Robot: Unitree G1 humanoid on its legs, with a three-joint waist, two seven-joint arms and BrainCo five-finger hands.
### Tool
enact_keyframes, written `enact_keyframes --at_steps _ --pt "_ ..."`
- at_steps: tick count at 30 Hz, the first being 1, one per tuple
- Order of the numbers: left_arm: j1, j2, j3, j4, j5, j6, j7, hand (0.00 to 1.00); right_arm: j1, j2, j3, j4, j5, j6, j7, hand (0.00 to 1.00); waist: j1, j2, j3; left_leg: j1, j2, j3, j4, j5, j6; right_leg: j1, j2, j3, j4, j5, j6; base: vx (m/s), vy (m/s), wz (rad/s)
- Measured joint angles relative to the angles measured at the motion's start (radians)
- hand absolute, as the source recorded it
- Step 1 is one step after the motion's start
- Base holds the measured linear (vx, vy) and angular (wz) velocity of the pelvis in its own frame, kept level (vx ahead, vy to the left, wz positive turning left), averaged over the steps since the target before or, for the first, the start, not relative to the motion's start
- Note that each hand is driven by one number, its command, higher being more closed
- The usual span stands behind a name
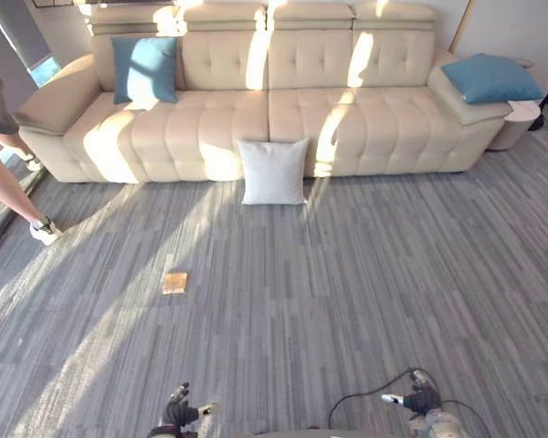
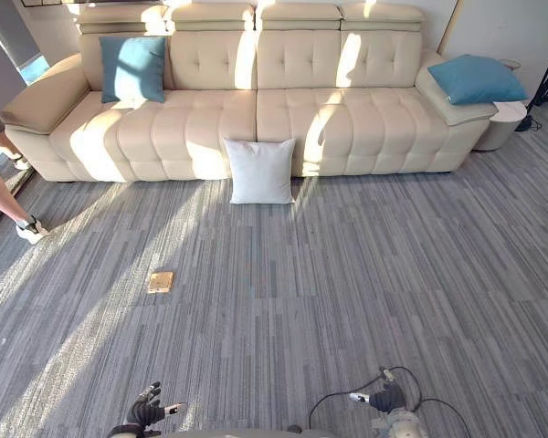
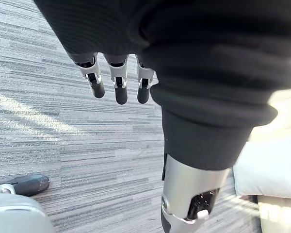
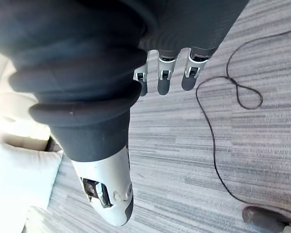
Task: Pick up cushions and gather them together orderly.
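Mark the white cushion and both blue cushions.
white cushion (image 1: 273, 172): left eye view, front face.
blue cushion on the seat (image 1: 145, 68): left eye view, front face.
blue cushion on the armrest (image 1: 490, 78): left eye view, top face.

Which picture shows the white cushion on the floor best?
The right eye view: the whole white cushion leans on the sofa, near the middle. The left eye view shows it equally whole. Each wrist view catches just a pale corner, probably it.

The right hand (image 4: 165, 77), a dark ribbed cover with silver dark-tipped fingers, hangs empty over the grey striped carpet floor (image 4: 194, 160), fingers straight and thumb set apart. A white square fabric cushion (image 4: 19, 184) shows beyond the thumb
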Motion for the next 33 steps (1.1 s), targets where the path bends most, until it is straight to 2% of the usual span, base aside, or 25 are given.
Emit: enact_keyframes --at_steps 7,18,21,23,24,25,26,27,28,29,30,31,33 --pt "0.002 0.001 0.005 -0.047 0.0 -0.001 -0.013 0.0 0.004 -0.028 -0.003 0.001 -0.001 0.001 0.015 0.0 -0.004 0.005 0.002 0.0 0.001 -0.001 -0.012 0.0 0.0 -0.003 0.0 -0.009 -0.002 -0.004 0.006 0.0 0.0 0.0" --pt "-0.002 0.001 0.004 -0.068 -0.003 -0.001 -0.008 0.0 -0.011 -0.014 -0.04 0.01 0.051 0.005 0.011 0.0 -0.012 0.009 0.004 -0.04 0.002 0.005 -0.008 -0.001 0.001 -0.039 -0.001 -0.022 0.0 -0.004 0.006 0.0 -0.006 0.01" --pt "-0.003 -0.001 0.004 -0.071 -0.006 -0.001 -0.003 0.0 -0.027 -0.009 -0.047 0.019 0.083 0.006 0.009 0.0 -0.011 0.014 0.007 -0.067 0.01 0.022 0.047 -0.04 0.006 -0.051 0.0 -0.02 0.017 -0.017 0.022 0.01 0.004 -0.06" --pt "-0.002 -0.003 0.004 -0.094 -0.023 -0.001 0.011 0.0 -0.054 -0.005 -0.048 0.025 0.098 0.006 0.007 0.0 -0.007 0.018 0.009 -0.113 0.019 0.043 0.118 -0.089 0.016 -0.092 0.002 -0.014 0.067 -0.052 0.029 -0.01 0.014 -0.22" --pt "-0.001 -0.003 0.005 -0.113 -0.032 0.0 0.016 0.0 -0.064 0.004 -0.051 0.025 0.118 0.006 0.0 0.0 0.0 0.02 0.013 -0.141 0.024 0.056 0.165 -0.123 0.023 -0.132 -0.001 -0.011 0.142 -0.095 0.038 0.0 0.016 -0.22" --pt "-0.001 -0.002 0.005 -0.127 -0.043 0.0 0.019 0.0 -0.067 0.013 -0.051 0.025 0.125 0.007 -0.008 0.0 0.003 0.015 0.017 -0.153 0.024 0.059 0.198 -0.146 0.032 -0.166 -0.007 -0.008 0.212 -0.136 0.058 0.03 0.04 -0.21" --pt "-0.001 -0.002 0.004 -0.141 -0.059 0.0 0.023 0.0 -0.069 0.025 -0.049 0.025 0.137 0.007 -0.01 0.0 0.004 0.01 0.022 -0.163 0.022 0.065 0.234 -0.177 0.038 -0.216 -0.026 -0.017 0.333 -0.176 0.108 0.04 0.06 -0.25" --pt "0.0 0.002 0.004 -0.153 -0.067 0.0 0.032 0.0 -0.075 0.035 -0.037 0.025 0.151 0.008 -0.01 0.0 0.009 0.003 0.034 -0.161 0.021 0.074 0.257 -0.217 0.053 -0.279 -0.043 -0.046 0.481 -0.188 0.127 0.05 0.064 -0.26" --pt "-0.001 0.007 0.002 -0.154 -0.071 0.0 0.033 0.0 -0.077 0.042 -0.033 0.024 0.156 0.007 -0.01 0.0 0.012 -0.001 0.039 -0.156 0.02 0.075 0.268 -0.231 0.056 -0.316 -0.054 -0.058 0.567 -0.187 0.126 0.12 0.054 -0.17" --pt "-0.004 0.025 -0.008 -0.156 -0.073 0.0 0.034 0.0 -0.077 0.058 -0.027 0.024 0.157 0.008 -0.011 0.0 0.009 -0.015 0.053 -0.131 0.016 0.07 0.289 -0.255 0.074 -0.386 -0.084 -0.086 0.728 -0.194 0.12 0.18 0.03 -0.02" --pt "-0.003 0.033 -0.009 -0.157 -0.073 0.001 0.035 0.0 -0.075 0.066 -0.025 0.024 0.157 0.01 -0.011 0.0 0.004 -0.017 0.062 -0.117 0.014 0.071 0.293 -0.266 0.073 -0.407 -0.098 -0.099 0.774 -0.211 0.114 0.29 0.033 -0.01" --pt "-0.004 0.042 -0.011 -0.158 -0.073 0.003 0.038 0.0 -0.075 0.066 -0.004 0.024 0.157 0.011 -0.01 0.0 0.004 -0.021 0.072 -0.085 0.018 0.071 0.292 -0.278 0.072 -0.441 -0.116 -0.126 0.795 -0.24 0.105 0.41 0.021 0.02" --pt "-0.019 0.044 -0.013 -0.163 -0.075 0.003 0.041 0.0 -0.077 0.061 0.006 0.024 0.157 0.01 -0.011 0.0 -0.002 -0.02 0.08 -0.045 0.036 0.057 0.273 -0.289 0.063 -0.493 -0.122 -0.162 0.737 -0.249 0.098 0.47 -0.007 0.21"
